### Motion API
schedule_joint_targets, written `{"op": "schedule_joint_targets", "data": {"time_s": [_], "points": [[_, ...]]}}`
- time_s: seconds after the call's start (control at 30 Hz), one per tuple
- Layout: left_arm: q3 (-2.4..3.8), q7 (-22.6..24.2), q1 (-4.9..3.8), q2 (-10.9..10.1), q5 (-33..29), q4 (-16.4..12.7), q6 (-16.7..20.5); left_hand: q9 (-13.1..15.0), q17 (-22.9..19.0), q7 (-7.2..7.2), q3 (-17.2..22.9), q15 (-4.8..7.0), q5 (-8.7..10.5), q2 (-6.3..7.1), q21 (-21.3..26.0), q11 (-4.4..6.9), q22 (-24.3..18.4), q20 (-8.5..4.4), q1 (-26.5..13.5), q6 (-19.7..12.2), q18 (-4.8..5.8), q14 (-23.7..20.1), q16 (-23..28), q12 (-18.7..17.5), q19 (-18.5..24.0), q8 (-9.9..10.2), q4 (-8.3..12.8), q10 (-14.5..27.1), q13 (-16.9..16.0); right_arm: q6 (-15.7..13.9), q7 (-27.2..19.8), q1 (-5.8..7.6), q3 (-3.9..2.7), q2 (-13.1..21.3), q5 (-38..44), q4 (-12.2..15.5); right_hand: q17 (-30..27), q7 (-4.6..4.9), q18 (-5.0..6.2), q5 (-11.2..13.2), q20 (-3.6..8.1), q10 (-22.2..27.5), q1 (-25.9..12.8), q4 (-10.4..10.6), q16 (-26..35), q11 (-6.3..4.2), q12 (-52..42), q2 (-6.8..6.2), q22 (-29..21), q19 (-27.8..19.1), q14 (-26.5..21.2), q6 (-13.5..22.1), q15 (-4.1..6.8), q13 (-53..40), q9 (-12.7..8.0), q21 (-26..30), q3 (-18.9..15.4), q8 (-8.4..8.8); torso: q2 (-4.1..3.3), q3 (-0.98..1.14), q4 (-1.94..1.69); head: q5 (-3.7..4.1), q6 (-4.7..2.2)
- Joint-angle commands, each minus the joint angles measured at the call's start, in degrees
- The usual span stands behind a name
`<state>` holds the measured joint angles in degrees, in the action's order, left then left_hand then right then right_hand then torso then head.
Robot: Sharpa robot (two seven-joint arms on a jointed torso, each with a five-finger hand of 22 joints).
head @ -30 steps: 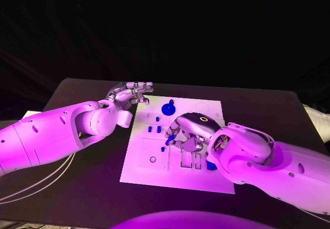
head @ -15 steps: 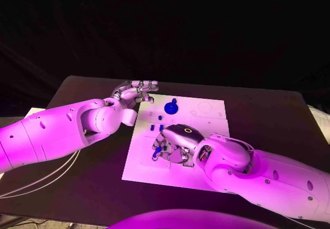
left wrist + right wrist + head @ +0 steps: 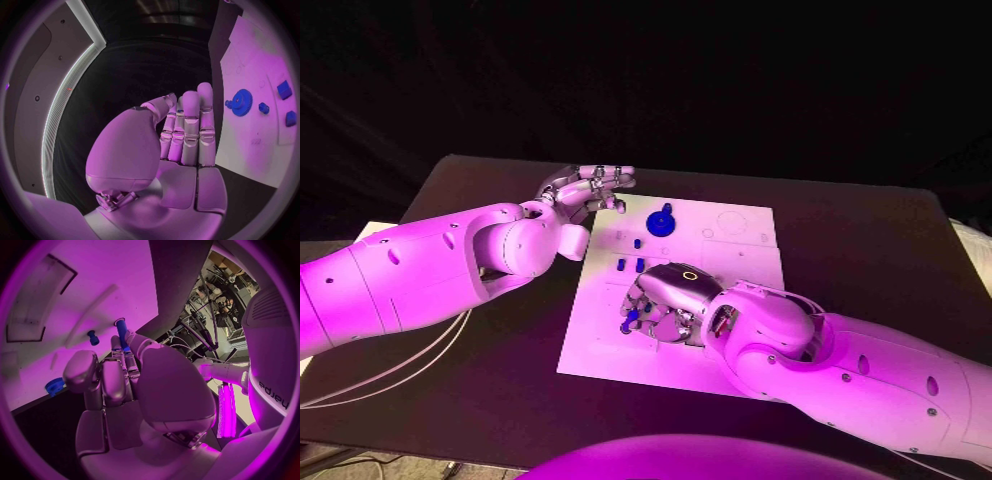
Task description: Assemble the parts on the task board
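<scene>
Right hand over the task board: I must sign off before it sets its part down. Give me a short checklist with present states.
1. Right hand holds a part: ok, a blue peg sits between its fingers.
2. Right hand is above the task board: ok.
3. Peg lined up with its hole: cannot tell, the hand hides it.
4. Left hand out of the way: ok, open at the board's far corner.
5. Blue gear undisturbed: ok, on the board.

Magenta light washes over everything; the white task board [image 3: 733,225] glows pink and the arms shine with soft glare. The black tabletop [image 3: 877,250] stays dim, and the far background is nearly black. Both wrist views bend straight edges into curves toward their dark circular rims.
</scene>
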<state>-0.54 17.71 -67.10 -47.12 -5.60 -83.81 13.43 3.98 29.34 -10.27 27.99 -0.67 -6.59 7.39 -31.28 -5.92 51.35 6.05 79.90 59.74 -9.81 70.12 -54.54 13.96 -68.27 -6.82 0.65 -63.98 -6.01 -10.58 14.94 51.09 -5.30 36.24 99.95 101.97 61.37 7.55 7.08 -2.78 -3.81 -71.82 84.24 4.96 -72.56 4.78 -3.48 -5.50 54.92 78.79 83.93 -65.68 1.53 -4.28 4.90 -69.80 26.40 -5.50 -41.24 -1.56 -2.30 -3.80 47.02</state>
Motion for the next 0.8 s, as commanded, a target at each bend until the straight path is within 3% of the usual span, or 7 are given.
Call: {"op": "schedule_joint_targets", "data": {"time_s": [0.03, 0.6, 0.67, 0.8], "points": [[0.03, 0.2, -0.02, 0.1, 0.2, 0.0, -1.1, -0.1, -0.1, 0.06, 0.0, -0.01, 0.12, -0.03, 0.3, 0.13, -0.1, 0.18, 0.4, -0.4, -0.60, -0.5, 0.2, 0.2, 0.2, -0.2, 0.4, 0.3, -0.1, 1.4, -0.4, -0.07, 0.06, -0.2, 1.6, -0.3, -0.1, 0.06, -0.84, -0.2, -0.14, -1.4, 0.0, -0.3, 0.2, -1.42, -0.3, 0.62, 0.0, 0.2, 1.7, 0.1, 0.06, 0.0, 0.1, -0.1, 0.0, 0.25, 0.03, -0.02, 0.02, 0.01, 0.06], [0.03, 0.1, -0.02, 0.1, 0.2, 0.0, -1.1, -0.1, -0.1, 0.06, 0.0, -0.01, 0.12, -0.03, 0.3, 0.13, -0.1, 0.18, 0.4, -0.4, -0.60, -0.5, 0.2, 0.2, 0.2, -0.2, 0.4, 0.3, -0.1, 3.9, 0.3, -0.17, 1.03, -1.5, 2.9, -1.8, -0.4, 0.14, -0.80, -0.2, -0.19, -1.3, -0.1, -0.6, 0.4, -1.35, -0.2, 0.49, -0.3, 0.1, 1.6, 0.2, 0.00, 0.0, 0.1, 0.0, 0.1, 0.36, 0.04, -0.03, 0.06, -0.02, 0.37], [0.03, 0.1, -0.02, 0.1, 0.2, 0.0, -1.1, -0.1, -0.1, 0.06, 0.0, -0.01, 0.12, -0.03, 0.3, 0.13, -0.1, 0.18, 0.4, -0.4, -0.60, -0.5, 0.2, 0.2, 0.2, -0.2, 0.4, 0.3, -0.1, 4.0, 0.3, -0.17, 1.11, -1.6, 3.0, -1.8, -0.7, 0.36, -0.78, -0.3, -0.32, -0.9, -0.9, -0.6, 0.5, -1.16, -0.1, 0.07, -0.4, -0.1, 1.6, 0.6, -0.19, 0.0, 0.0, 0.1, -0.2, 0.70, 0.05, -0.03, 0.08, -0.01, 0.38], [0.03, 0.1, -0.02, 0.2, 0.2, 0.0, -1.2, -0.1, -0.1, 0.06, 0.0, -0.01, 0.12, -0.03, 0.3, 0.13, -0.1, 0.18, 0.4, -0.4, -0.60, -0.5, 0.2, 0.2, 0.2, -0.2, 0.4, 0.3, -0.1, 3.9, 0.0, -0.16, 1.28, -1.8, 3.2, -1.7, -1.5, 1.77, -0.72, -1.6, -1.27, 4.8, -4.3, 0.6, 1.0, 0.40, 0.1, -2.24, -1.4, -0.7, 1.3, 4.7, -1.53, 0.8, -1.0, 0.8, -1.8, 2.09, 0.07, -0.04, 0.01, 0.06, 0.37]]}}
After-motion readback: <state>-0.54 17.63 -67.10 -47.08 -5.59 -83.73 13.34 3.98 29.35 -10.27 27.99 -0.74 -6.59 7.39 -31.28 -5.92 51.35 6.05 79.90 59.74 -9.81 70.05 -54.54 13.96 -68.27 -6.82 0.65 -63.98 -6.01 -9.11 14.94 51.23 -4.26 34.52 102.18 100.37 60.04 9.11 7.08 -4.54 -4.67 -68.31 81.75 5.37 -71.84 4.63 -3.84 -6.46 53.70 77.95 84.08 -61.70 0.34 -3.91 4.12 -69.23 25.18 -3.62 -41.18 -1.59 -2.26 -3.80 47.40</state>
